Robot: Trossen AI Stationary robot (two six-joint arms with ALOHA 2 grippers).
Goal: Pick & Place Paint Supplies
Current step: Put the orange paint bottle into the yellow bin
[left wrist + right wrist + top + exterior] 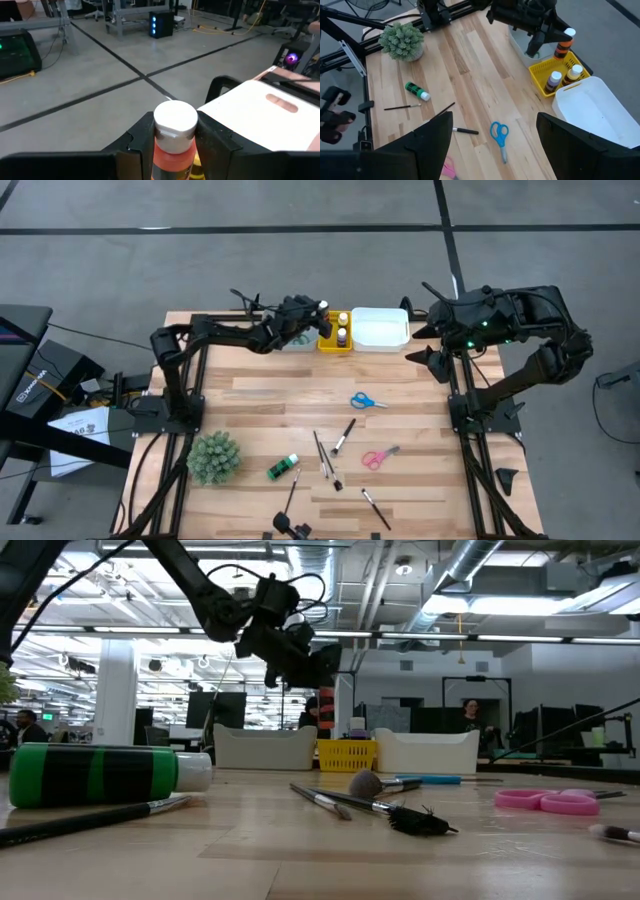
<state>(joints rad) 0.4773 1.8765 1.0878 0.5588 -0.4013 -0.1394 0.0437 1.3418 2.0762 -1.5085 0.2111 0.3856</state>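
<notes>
Orange paint in a white-capped bottle [563, 46] is pinched in the left hand [172, 137] just above the yellow tray [559, 76] at the worktop's [260, 395] far edge, and since two bottles already stand there, a crooked drop could topple them or catch the rim. The right hand [495, 135] waits, fingers spread, at the far right. Left out: one green bottle [282, 468], two scissors, blue [367, 401] and pink [378, 456], and about five brushes.

Open-plan robotics lab — industrial workspace

Exposed silver ceiling ducts [470, 570], grey concrete floor with dark tape lines [300, 227], monitor desks [215, 710] beyond the pale wooden slat table [280, 400] — all behind the left pincer [300, 655].
</notes>
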